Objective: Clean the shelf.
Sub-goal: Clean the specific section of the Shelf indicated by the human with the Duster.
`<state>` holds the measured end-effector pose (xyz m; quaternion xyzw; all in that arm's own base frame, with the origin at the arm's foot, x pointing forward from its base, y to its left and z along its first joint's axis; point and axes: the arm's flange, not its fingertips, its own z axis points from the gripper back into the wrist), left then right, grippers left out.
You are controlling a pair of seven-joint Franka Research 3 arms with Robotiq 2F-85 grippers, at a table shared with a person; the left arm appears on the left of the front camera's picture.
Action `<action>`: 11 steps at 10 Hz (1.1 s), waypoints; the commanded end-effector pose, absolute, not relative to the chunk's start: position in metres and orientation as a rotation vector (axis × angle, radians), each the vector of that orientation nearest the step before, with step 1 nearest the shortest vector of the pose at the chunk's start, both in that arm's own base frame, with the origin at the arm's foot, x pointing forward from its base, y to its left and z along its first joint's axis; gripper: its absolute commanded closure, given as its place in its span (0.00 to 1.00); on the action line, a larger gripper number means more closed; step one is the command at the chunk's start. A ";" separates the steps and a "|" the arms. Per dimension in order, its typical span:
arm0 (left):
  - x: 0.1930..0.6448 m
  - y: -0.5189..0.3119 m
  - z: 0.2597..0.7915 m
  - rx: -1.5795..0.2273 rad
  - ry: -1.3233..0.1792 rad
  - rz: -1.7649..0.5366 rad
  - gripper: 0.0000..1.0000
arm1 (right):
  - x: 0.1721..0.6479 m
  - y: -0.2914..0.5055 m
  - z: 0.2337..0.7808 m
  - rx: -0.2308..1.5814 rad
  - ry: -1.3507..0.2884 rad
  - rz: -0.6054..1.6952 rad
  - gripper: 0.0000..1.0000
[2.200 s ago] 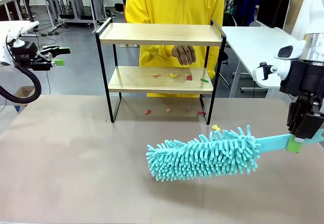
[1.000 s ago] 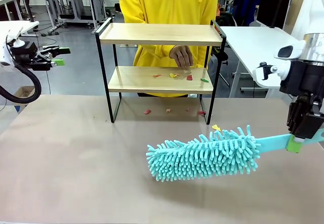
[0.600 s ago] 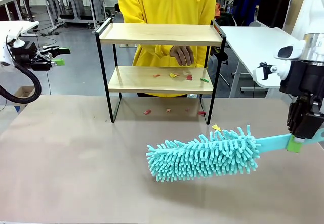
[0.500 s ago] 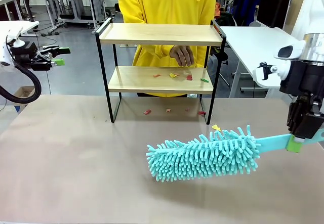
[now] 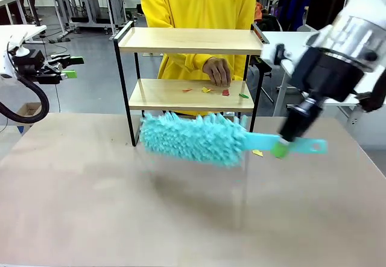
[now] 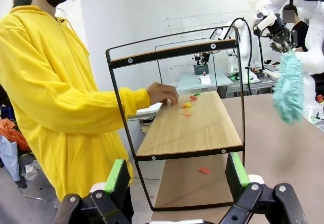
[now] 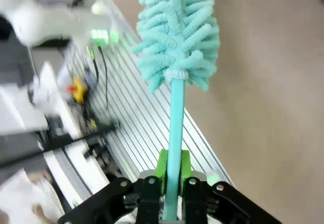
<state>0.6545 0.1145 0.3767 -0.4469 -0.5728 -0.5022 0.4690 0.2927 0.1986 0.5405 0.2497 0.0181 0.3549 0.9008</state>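
Observation:
The shelf [image 5: 193, 40] stands at the table's far side, with small red, yellow and green scraps [image 5: 208, 90] on its lower board [image 6: 190, 128]. My right gripper [image 5: 280, 148] is shut on the handle of a teal fluffy duster [image 5: 190, 137]. The duster's head hangs level in front of the lower tier, blurred by motion. In the right wrist view the duster's handle [image 7: 175, 128] runs up from the shut right gripper [image 7: 172, 171] to the head [image 7: 177, 32]. My left gripper [image 5: 72, 66] hovers open off the table's left; the left wrist view shows it [image 6: 177, 176] holding nothing. A person's hand [image 5: 217, 71] rests over the scraps.
A person in a yellow hoodie [image 5: 199, 2] stands behind the shelf. A yellow scrap [image 5: 257, 153] lies on the brown table by the duster's handle, and a red scrap [image 6: 204, 170] lies under the shelf. A white table [image 5: 301, 50] stands at the far right.
My right arm has swung the duster up and to the left, from the table's front right to just in front of the shelf's lower tier. The left arm has not moved.

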 end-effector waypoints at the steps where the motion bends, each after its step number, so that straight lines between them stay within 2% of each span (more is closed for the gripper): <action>1: 0.653 0.114 0.380 -1.095 -1.406 -1.236 0.00 | 0.285 0.239 0.540 0.458 -0.124 0.516 0.87; 4: 0.653 0.114 0.380 -1.095 -1.406 -1.236 0.00 | 0.285 0.297 0.551 0.440 -0.296 0.328 0.87; 6: 0.653 0.114 0.380 -1.095 -1.406 -1.236 0.00 | 0.296 0.315 0.544 0.472 -0.259 0.352 0.87; 7: 0.653 0.114 0.380 -1.095 -1.406 -1.236 0.00 | 0.280 0.298 0.556 0.474 -0.276 0.364 0.87; 11: 0.653 0.114 0.380 -1.095 -1.406 -1.236 0.00 | 0.285 0.303 0.550 0.475 -0.267 0.367 0.87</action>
